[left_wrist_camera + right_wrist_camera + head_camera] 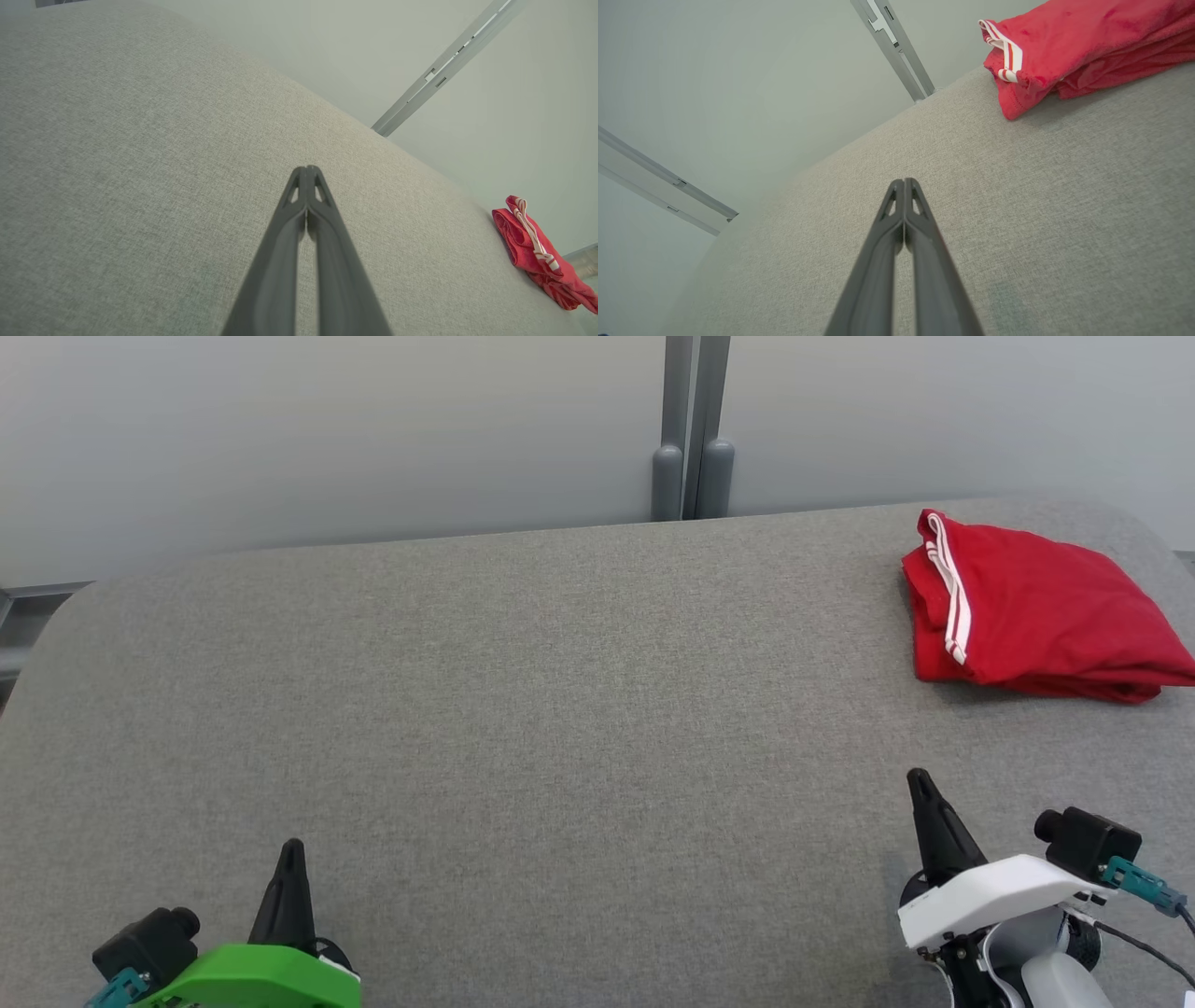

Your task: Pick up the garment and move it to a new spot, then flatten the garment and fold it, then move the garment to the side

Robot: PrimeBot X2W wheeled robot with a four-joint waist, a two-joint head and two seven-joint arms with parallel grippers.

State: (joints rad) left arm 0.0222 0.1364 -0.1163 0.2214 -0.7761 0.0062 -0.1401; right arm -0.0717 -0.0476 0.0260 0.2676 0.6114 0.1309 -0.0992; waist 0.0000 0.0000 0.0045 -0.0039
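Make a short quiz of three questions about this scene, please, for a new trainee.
1. True or false: the red garment lies folded at the far right of the grey surface.
2. Choose one: the left end effector is A) open, B) shut with nothing in it, C) shut on the garment.
3. Fill in the missing word: the stripes along the garment's edge are ____.

Key: 1 true; 2 B; 3 white.
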